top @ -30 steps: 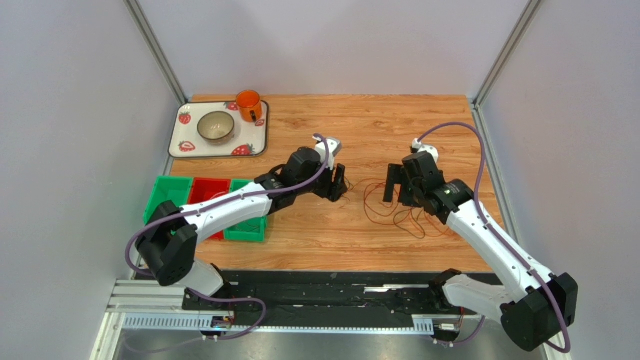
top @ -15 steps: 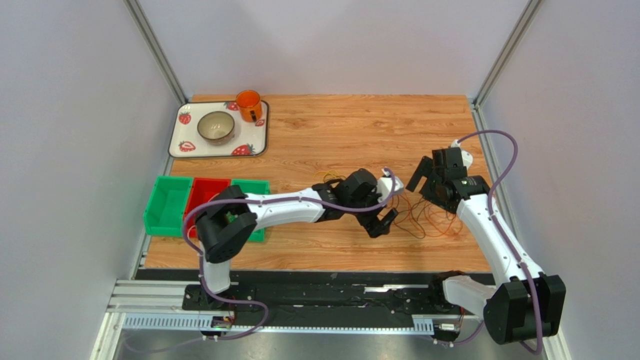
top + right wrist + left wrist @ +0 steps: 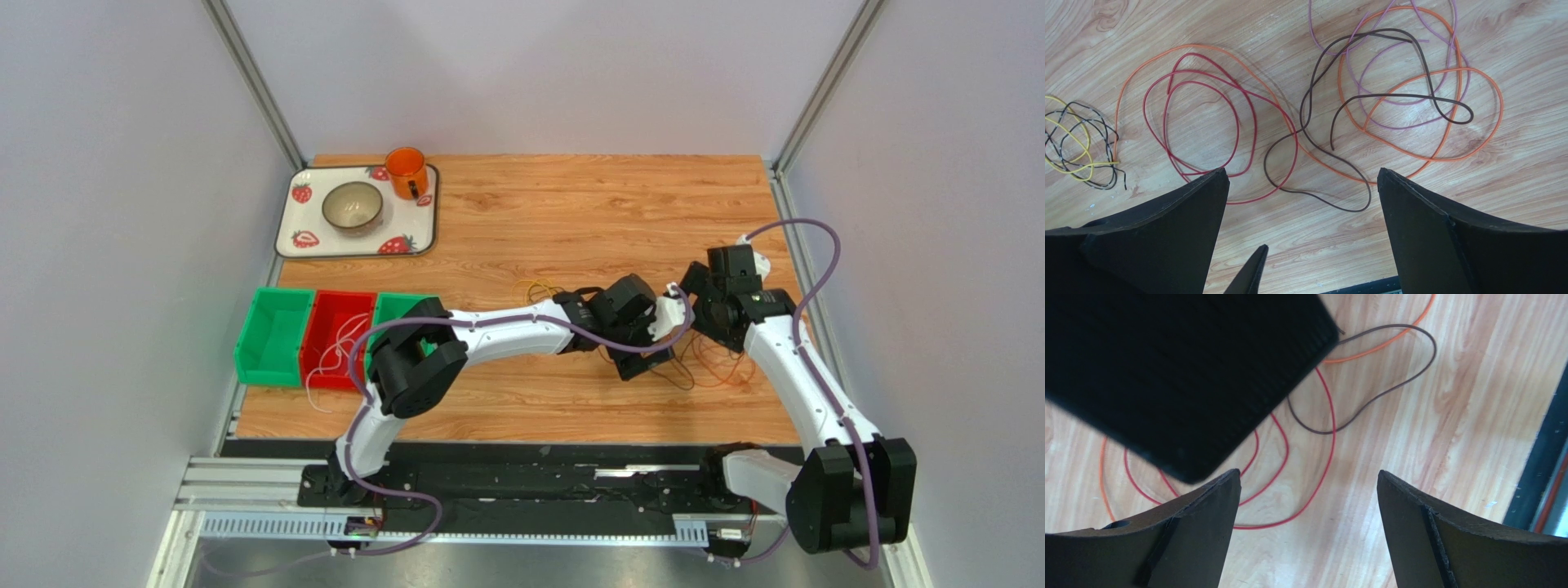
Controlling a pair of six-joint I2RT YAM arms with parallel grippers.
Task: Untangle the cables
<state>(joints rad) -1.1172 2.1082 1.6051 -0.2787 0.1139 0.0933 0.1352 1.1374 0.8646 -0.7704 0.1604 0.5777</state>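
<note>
**Here: poised for a pick**

The cables [image 3: 1301, 119] lie loose on the wooden table [image 3: 552, 208], right of centre and under both arms. Red, brown, orange and purple loops cross one another, and a small yellow-and-black knot [image 3: 1075, 144] sits apart at one side. My left gripper [image 3: 1308, 484] and right gripper [image 3: 1301, 180] both stand wide apart and carry nothing. I judge these wires to be very light, limp and a little springy. They lie flat on the wood, so a pinch may slip. I would take the brown cable [image 3: 1385, 30] near its free end, where it overlaps least. I can read no brand, label or writing.
</note>
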